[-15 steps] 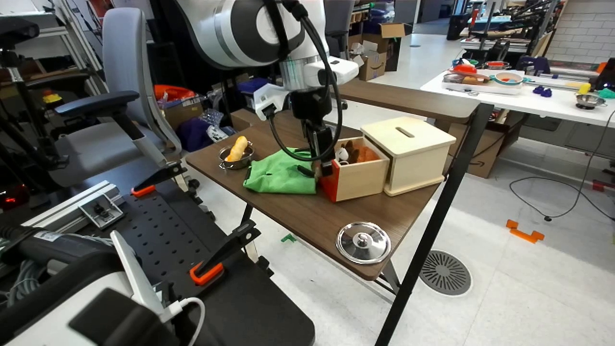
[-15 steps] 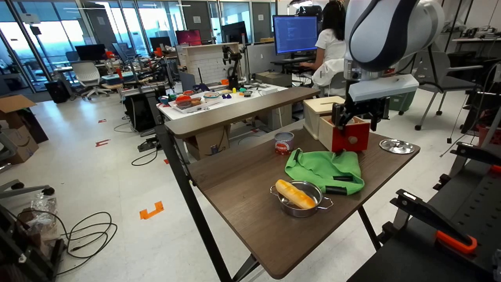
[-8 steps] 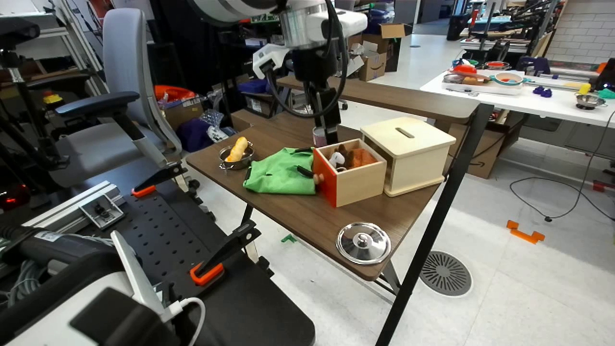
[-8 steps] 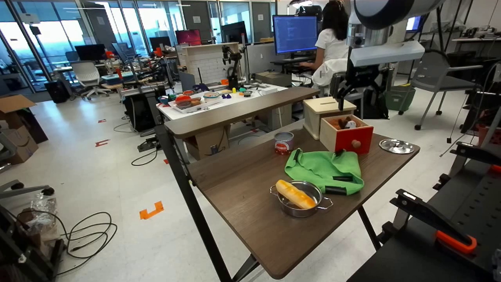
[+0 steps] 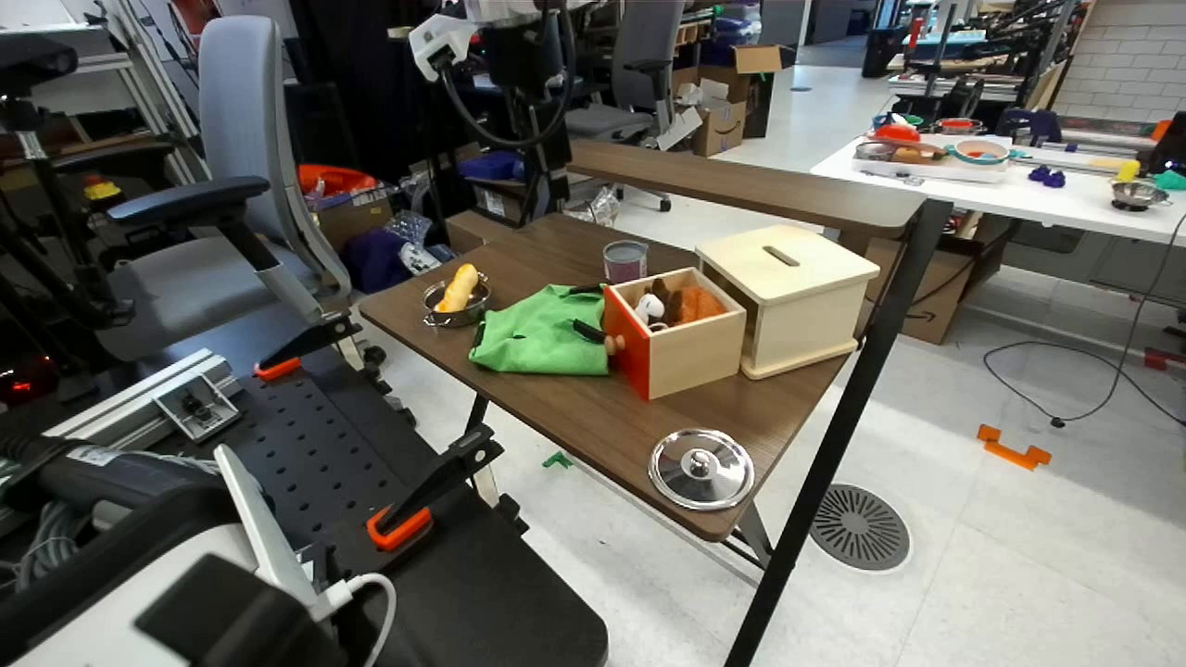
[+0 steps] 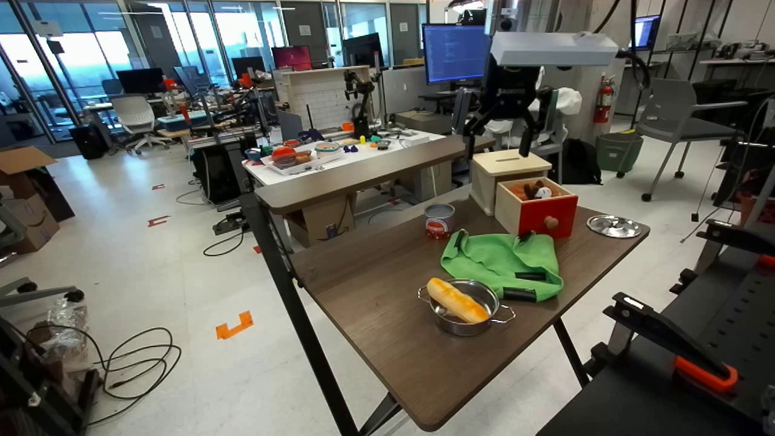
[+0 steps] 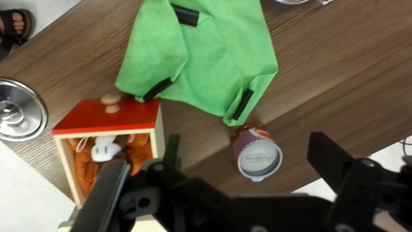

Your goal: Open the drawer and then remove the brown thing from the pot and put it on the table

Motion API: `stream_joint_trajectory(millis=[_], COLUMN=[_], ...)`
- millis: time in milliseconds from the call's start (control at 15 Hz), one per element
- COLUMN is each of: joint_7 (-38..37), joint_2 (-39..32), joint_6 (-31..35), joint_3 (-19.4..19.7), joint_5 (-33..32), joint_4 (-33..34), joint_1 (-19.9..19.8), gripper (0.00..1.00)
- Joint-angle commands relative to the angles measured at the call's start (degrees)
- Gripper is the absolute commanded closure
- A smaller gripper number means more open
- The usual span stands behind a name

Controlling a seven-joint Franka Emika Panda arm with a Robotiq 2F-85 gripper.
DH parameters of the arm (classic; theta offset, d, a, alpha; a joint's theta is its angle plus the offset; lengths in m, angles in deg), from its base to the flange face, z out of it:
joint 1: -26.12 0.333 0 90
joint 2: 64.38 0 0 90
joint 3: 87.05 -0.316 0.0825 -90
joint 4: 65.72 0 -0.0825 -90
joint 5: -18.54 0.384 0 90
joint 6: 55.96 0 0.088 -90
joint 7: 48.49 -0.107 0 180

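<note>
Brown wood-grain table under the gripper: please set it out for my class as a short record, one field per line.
Red-fronted pale wooden drawer: open, fluffy orange-brown plush inside
Round silver metal pot: uncovered, golden-brown bread loaf in it
Round silver metal lid: flat on the brown table
Green cloth with black strips: between pot and drawer
Red-and-purple cylindrical can: upright
Black two-fingered gripper: open, raised, holding nothing
Task state: drawer open, loaf not yet out
</note>
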Motion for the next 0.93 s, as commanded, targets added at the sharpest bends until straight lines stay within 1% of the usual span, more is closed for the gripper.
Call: stream_joint_trajectory(millis=[0, 333, 600, 733, 867], joint_7=[1.20, 8.11, 17.28, 19.08, 19.90], joint_2=[-1.63, -3.76, -5.84, -6.93, -8.19], joint_6=[-1.30, -1.46, -5.62, -6.35, -5.71], joint_3=[-4.69, -11.54, -16.21, -15.89, -14.43], joint_5=[4.19, 11.80, 16.30, 15.43, 12.79], joint_4=[0.50, -1.28, -0.70, -0.47, -0.37], joint_1=[-0.78, -2.71, -5.11, -4.74, -3.69], gripper=[0.00, 0.00, 0.00, 0.00, 0.00])
